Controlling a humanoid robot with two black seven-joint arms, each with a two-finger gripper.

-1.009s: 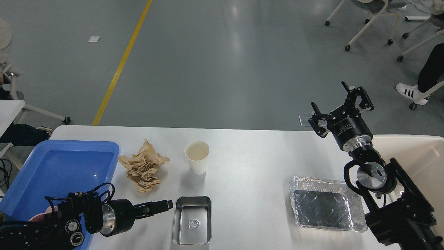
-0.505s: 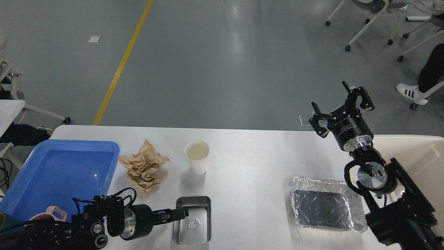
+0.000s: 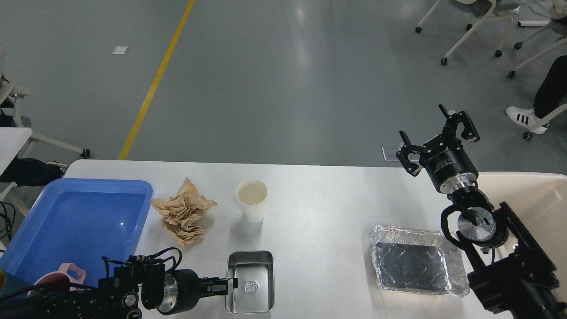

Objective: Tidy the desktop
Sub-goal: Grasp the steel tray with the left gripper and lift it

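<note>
The white desktop (image 3: pixel 328 208) holds a crumpled brown paper (image 3: pixel 182 215), a white paper cup (image 3: pixel 251 199), a small steel tray (image 3: pixel 250 288) and a foil tray (image 3: pixel 416 263). My left gripper (image 3: pixel 230 283) is low at the front, with its fingertips at the steel tray's left rim and one tip reaching over it. Its dark fingers are seen side-on and I cannot tell them apart. My right gripper (image 3: pixel 436 137) is open and empty, held high over the table's far right edge.
A blue plastic tray (image 3: pixel 79 212) stands at the left with a pink item (image 3: pixel 71 272) in its near corner. A cream bin (image 3: pixel 531 195) stands at the right edge. Chairs and a person's leg are on the floor at the far right.
My left gripper has moved right and toward the front, reaching the steel tray's left rim. The tray has shifted slightly right. The right arm has barely moved.
</note>
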